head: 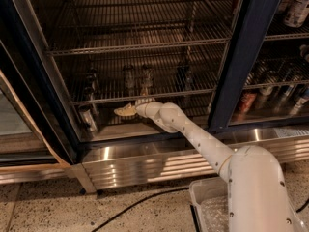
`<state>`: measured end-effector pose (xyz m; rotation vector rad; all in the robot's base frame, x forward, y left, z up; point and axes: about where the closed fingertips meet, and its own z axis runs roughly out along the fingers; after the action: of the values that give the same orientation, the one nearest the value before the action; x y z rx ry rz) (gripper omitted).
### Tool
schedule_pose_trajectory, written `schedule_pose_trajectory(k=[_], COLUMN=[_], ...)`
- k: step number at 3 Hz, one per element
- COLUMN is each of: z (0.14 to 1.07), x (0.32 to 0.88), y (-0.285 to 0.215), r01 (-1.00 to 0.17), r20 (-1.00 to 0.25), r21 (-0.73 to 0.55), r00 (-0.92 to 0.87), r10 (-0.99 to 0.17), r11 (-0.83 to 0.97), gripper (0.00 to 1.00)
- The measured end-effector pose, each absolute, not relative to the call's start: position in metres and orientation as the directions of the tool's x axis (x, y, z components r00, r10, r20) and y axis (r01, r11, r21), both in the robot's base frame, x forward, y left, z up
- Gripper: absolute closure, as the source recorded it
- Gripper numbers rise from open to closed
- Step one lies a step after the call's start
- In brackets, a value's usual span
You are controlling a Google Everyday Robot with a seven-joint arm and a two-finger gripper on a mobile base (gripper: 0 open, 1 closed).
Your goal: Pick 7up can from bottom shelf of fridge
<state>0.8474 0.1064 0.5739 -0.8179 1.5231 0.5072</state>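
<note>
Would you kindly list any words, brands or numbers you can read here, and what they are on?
None can be read.
Silver can, left of the tool on the bottom shelf: label too blurred.
Red can behind the right door: too blurred.

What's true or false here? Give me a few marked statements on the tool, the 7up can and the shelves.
1. The tool is inside the fridge, at its lowest level. True.
2. The tool grips the 7up can. False: the can stands apart from it, nearer the picture's left.
3. The 7up can is upright. True.
4. The rack above the tool is bare. False: several drink containers stand on it.
5. A cable lies on the floor outside the fridge. True.
</note>
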Motion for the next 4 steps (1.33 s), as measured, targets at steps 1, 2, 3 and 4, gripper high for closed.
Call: schedule_pose_trajectory(k=[1, 2, 3, 4], z=[0.581, 0.58, 0.574, 0.57], x=[0.882, 0.882, 0.899, 0.916], y=[0.122, 0.123, 0.132, 0.134], r01=[-0.708, -0.709, -0.696, -0.668], r20=[-0.988, -0.988, -0.989, -0.99], r21=[-0.096, -0.095, -0.092, -0.096], r00=[-0.018, -0.018, -0.017, -0.016], r10=[-0.154, -0.153, -0.145, -0.144], r11=[0.699, 0.698, 0.713, 0.738], gripper=[0.0, 0.0, 0.0, 0.0])
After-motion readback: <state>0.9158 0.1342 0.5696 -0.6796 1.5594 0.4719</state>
